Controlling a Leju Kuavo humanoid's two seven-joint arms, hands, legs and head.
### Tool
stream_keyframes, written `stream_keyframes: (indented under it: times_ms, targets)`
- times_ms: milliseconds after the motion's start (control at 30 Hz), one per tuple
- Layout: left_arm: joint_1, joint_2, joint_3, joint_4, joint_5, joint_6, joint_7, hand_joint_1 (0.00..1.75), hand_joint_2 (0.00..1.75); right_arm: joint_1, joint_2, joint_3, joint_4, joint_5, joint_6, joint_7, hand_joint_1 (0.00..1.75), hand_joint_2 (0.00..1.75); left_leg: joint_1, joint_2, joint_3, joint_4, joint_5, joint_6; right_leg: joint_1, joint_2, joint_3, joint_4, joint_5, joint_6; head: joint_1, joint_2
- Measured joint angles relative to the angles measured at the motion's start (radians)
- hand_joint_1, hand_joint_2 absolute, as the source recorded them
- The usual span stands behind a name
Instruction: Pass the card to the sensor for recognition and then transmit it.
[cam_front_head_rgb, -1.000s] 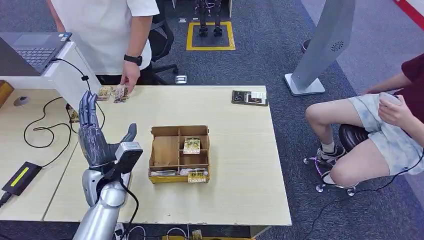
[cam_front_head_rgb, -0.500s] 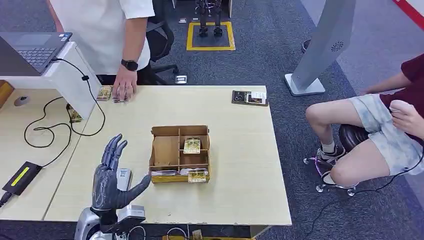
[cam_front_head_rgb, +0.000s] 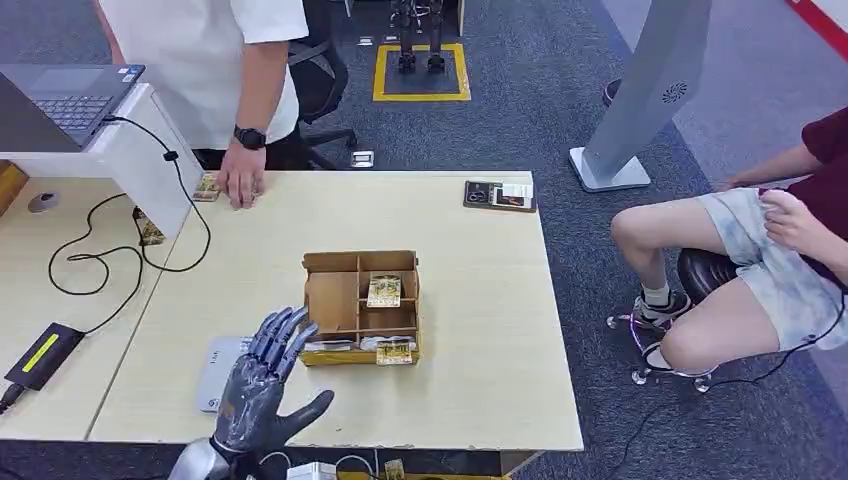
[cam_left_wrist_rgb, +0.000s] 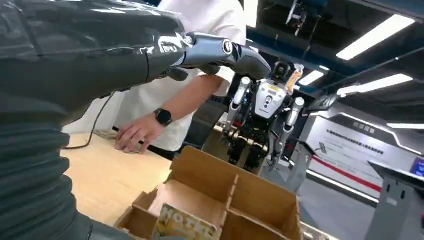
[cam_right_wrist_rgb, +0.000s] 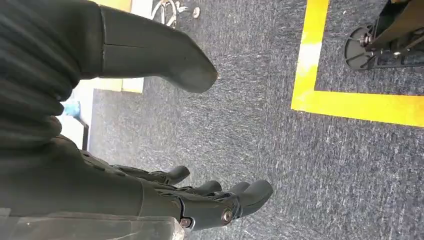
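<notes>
The left hand (cam_front_head_rgb: 262, 385) has dropped from high over the worktop (cam_front_head_rgb: 470, 330) to beside the card box (cam_front_head_rgb: 360, 306), fingers wide, holding nothing; card pickup seems next.

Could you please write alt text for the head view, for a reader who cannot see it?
The robot's left hand, empty with fingers spread, hovers over a light wooden table beside a compartmented cardboard tray holding cards. A standing person's hand rests at the far edge; another person sits on the right.
</notes>
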Motion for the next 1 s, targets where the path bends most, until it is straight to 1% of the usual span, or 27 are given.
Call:
stream_keyframes:
  times_ms: [67,200,333,433,500,567,700,800,867,1000]
  targets:
    - [-0.008,0.001,-0.020,0.008,-0.005,0.000,0.015,0.00,1.75,-0.001,0.000,0.000,0.000,0.001,0.000,0.000,0.00,1.75,0.000,0.000,0.000,0.000,0.000,0.000,0.000,0.000,0.000,0.000,0.000,0.000,0.000,0.000]
    - [-0.027,0.000,-0.051,0.026,-0.004,0.000,0.021,0.00,1.75,-0.002,0.000,0.000,0.001,0.006,-0.003,0.000,0.00,1.75,0.000,0.000,0.000,0.000,0.000,0.000,0.000,0.000,0.000,0.000,0.000,0.000,0.000,0.000]
    - [-0.032,0.001,-0.063,0.032,-0.003,0.000,0.028,0.00,1.75,-0.002,0.000,0.000,0.001,0.014,-0.005,-0.001,0.00,1.75,0.000,0.000,0.000,0.000,0.000,0.000,0.000,0.000,0.000,0.000,0.000,0.000,0.000,0.000]
    - [-0.049,-0.002,-0.078,0.041,-0.008,-0.014,0.037,0.00,1.75,-0.003,0.000,0.000,0.002,0.015,-0.007,-0.003,0.00,1.75,0.000,0.000,0.000,0.000,0.000,0.000,0.000,0.000,0.000,0.000,0.000,0.000,0.000,0.000]
    - [-0.073,-0.007,-0.091,0.059,-0.047,-0.026,0.072,0.00,1.75,-0.006,0.000,0.000,0.005,0.023,-0.013,-0.003,0.00,1.75,0.000,0.000,0.000,0.000,0.000,0.000,0.000,0.000,0.000,0.000,0.000,0.000,0.000,0.000]
    - [-0.103,-0.013,-0.109,0.084,-0.131,-0.031,0.132,0.00,1.75,-0.010,-0.003,0.000,0.015,0.032,-0.020,-0.005,0.00,1.75,0.000,0.000,0.000,0.000,0.000,0.000,0.000,0.000,0.000,0.000,0.000,0.000,0.000,0.000]
    - [-0.159,-0.034,-0.134,0.127,-0.178,-0.053,0.198,0.00,1.75,-0.019,-0.009,0.000,0.035,0.036,-0.033,-0.004,0.00,1.75,0.000,0.000,0.000,0.000,0.000,0.000,0.000,0.000,0.000,0.000,0.000,0.000,0.000,0.000]
    - [-0.189,-0.048,-0.148,0.140,-0.172,-0.072,0.211,0.00,1.75,-0.023,-0.011,0.001,0.046,0.038,-0.037,-0.004,0.00,1.75,0.000,0.000,0.000,0.000,0.001,0.000,0.000,0.000,0.000,0.000,0.001,0.000,0.000,0.000]
    - [-0.208,-0.061,-0.153,0.148,-0.148,-0.089,0.212,0.00,1.75,-0.025,-0.013,0.001,0.052,0.039,-0.040,-0.004,0.00,1.75,0.000,0.000,0.000,0.000,0.001,0.000,0.000,0.000,0.000,0.000,0.001,0.000,0.000,0.000]
    - [-0.231,-0.081,-0.156,0.164,-0.119,-0.100,0.212,0.00,1.75,-0.029,-0.016,0.002,0.061,0.039,-0.043,-0.003,0.00,1.75,0.000,0.000,0.000,0.000,0.001,0.000,0.000,0.000,0.000,0.000,0.000,0.000,0.000,0.000]
